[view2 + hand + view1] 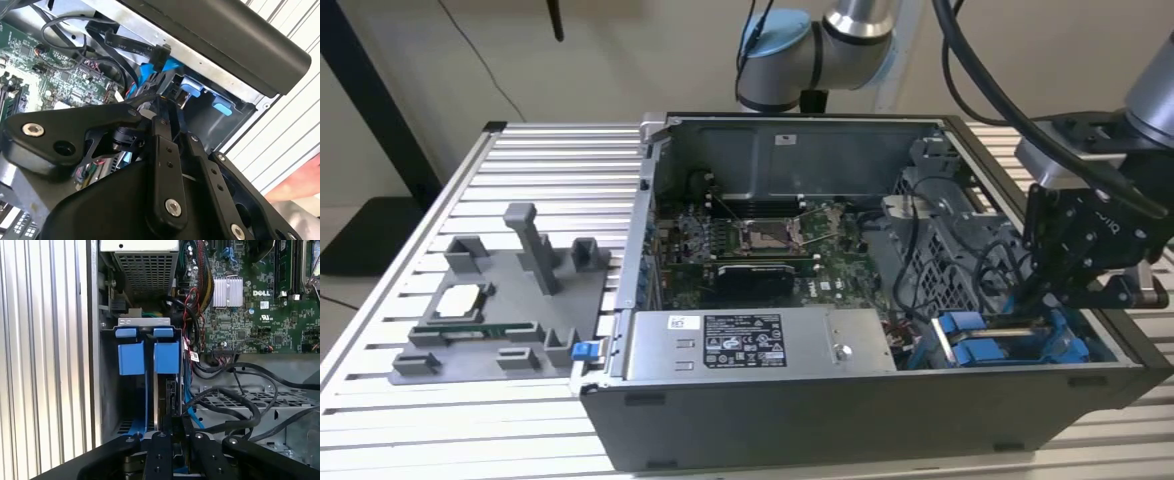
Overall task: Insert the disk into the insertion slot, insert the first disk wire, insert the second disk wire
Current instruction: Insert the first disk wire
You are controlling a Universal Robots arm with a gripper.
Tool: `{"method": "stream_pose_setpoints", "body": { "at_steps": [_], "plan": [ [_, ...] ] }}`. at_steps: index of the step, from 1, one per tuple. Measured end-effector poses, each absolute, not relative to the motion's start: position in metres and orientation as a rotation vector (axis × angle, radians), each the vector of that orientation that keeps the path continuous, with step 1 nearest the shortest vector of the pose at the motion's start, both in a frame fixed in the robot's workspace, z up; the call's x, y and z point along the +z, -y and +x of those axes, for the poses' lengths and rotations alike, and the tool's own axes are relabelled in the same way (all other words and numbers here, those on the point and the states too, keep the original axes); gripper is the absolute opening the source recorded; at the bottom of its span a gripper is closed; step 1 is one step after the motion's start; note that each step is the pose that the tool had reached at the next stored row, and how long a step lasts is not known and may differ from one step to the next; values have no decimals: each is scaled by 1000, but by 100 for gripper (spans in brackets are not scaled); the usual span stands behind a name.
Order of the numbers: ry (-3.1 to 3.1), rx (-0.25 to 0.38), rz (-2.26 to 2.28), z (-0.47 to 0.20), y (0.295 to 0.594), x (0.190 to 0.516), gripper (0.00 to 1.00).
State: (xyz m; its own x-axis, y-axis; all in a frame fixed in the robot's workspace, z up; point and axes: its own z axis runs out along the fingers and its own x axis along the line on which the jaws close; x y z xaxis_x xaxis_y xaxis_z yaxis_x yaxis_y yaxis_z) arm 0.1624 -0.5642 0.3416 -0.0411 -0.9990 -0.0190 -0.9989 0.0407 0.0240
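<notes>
**Disk sitting in drive bay, pincer clamped on a disk wire's plug**

In the first wrist view, the disk [167, 390] is standing edge-on inside the insertion slot [142, 321], just beside a second blue carrier [131, 357]. The pincer [178, 427] is reaching into the bay, and its fingers are gripping a disk wire's plug at the disk's near edge. In the exterior view, the pincer [1070, 300] is hanging over the corner of the computer case [854, 420] on the exterior view's right. The case is resting on the slatted tabletop [547, 160].
</notes>
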Motion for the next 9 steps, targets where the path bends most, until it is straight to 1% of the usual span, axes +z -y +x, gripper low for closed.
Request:
{"method": "stream_pose_setpoints", "body": {
  "at_steps": [9],
  "plan": [
    [2266, -50, 2173, 162, 564, 335, 0]
  ]
}}
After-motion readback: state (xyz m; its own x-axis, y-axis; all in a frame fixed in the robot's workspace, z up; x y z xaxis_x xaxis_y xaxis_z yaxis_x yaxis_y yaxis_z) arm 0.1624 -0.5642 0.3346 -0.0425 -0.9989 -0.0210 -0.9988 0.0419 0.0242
